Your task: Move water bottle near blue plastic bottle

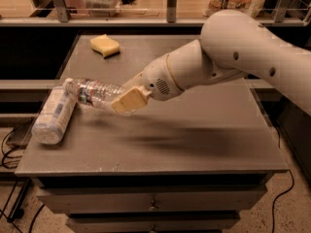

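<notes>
My gripper (125, 101) is opening around the water bottle (92, 94), a small clear crinkly bottle with a thin dark label band. The bottle is on its side above the table, cap end pointing left. The blue plastic bottle (52, 116), fatter, pale bluish-white with a big light label, lies on its side at the table's left edge. The water bottle's cap end reaches just over the top end of the blue bottle; whether they touch I cannot tell.
A yellow sponge (105, 45) lies at the back left of the grey table (194, 144). A shelf rail with containers runs behind the table. Drawers are below the table's front edge. Cables lie on the floor at left.
</notes>
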Robot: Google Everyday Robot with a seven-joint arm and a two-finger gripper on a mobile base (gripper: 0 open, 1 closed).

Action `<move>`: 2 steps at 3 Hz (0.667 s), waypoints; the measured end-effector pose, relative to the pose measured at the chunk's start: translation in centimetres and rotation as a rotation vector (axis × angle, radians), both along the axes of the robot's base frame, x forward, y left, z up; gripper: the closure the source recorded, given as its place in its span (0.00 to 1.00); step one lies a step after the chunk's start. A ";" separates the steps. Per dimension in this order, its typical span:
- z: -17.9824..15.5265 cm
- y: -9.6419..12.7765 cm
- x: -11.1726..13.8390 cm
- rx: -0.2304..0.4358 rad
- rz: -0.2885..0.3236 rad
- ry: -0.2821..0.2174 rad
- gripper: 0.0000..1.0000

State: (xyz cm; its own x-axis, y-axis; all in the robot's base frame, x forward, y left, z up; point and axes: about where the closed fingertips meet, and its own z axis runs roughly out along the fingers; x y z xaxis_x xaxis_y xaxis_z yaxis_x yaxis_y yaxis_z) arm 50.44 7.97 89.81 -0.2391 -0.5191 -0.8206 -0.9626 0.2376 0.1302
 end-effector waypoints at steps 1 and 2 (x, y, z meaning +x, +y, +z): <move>-0.8 0.9 -0.2 0.011 -0.028 -0.003 0.12; -1.4 0.4 0.9 0.005 -0.100 -0.017 0.00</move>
State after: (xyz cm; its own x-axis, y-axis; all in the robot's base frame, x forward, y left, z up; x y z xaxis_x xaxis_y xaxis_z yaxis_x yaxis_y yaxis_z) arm 51.35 8.33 88.40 -0.2754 -0.4888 -0.8278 -0.9361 0.3322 0.1153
